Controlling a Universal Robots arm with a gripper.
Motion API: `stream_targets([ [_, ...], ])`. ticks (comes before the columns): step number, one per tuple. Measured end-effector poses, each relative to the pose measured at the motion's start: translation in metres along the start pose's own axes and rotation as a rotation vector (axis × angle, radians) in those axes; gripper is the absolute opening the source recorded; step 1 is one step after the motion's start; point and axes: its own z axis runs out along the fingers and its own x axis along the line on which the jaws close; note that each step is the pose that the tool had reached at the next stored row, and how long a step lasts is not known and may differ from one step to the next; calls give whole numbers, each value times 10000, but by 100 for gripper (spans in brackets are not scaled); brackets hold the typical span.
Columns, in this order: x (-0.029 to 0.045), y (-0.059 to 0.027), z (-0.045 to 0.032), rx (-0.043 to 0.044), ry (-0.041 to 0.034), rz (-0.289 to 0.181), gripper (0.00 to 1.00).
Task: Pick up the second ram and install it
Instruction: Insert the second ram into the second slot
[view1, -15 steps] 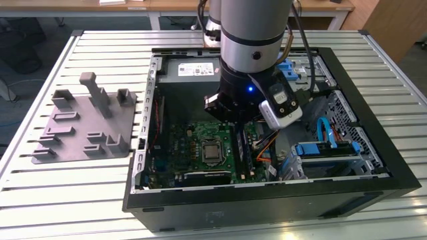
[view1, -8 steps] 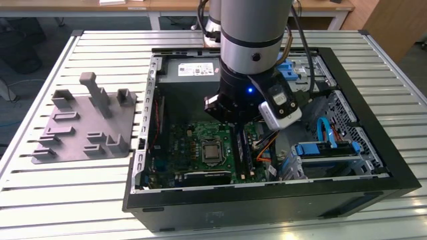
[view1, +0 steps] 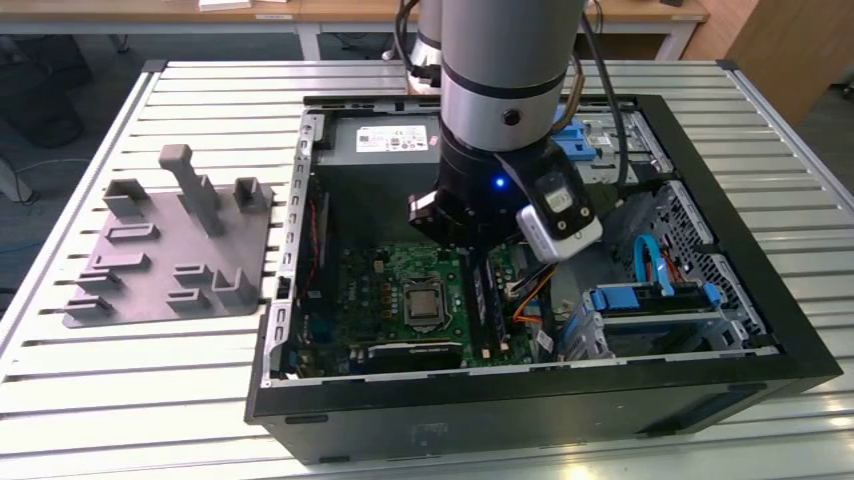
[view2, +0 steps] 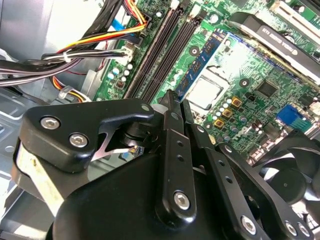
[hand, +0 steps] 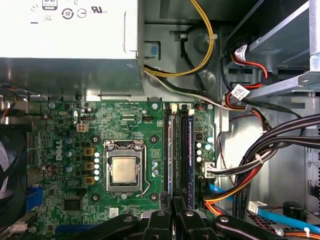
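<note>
Gripper (hand: 172, 212): low inside the open computer case (view1: 747, 300), directly over the memory slots (hand: 177, 150).
Fingers (view2: 172, 107): pressed together, a memory stick held between the tips.
Second ram (hand: 190, 150): upright in the fingers, over the slots beside the socket (hand: 124, 169).
Grey tray (view1: 167, 250): on desk, well apart.

An open computer case (view1: 747, 330) stood on the slatted worktop (view1: 80, 400). Inside lay a green motherboard (hand: 65, 165) with a silver socket (hand: 123, 169). A grey pegged tray (view1: 167, 250) sat beside the case, towards the exterior view's left.
</note>
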Motion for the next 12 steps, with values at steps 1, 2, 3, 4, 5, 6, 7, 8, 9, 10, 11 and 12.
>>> stream_targets([
  [1,0,0,3,0,-1,0,14],
  [2,0,0,6,0,0,0,14],
  [3,1,0,9,-1,-1,0,14],
  [4,1,0,11,0,-1,0,14],
  [5,1,0,14,0,0,0,14],
  [6,1,0,17,0,0,0,14],
  [7,1,-1,20,0,0,0,14],
  [8,1,-1,22,0,0,0,14],
  [9,1,-1,25,0,-1,0,14],
  [10,1,-1,27,0,0,0,14],
  [11,1,-1,29,0,0,0,14],
  [12,1,-1,31,0,0,0,14],
])
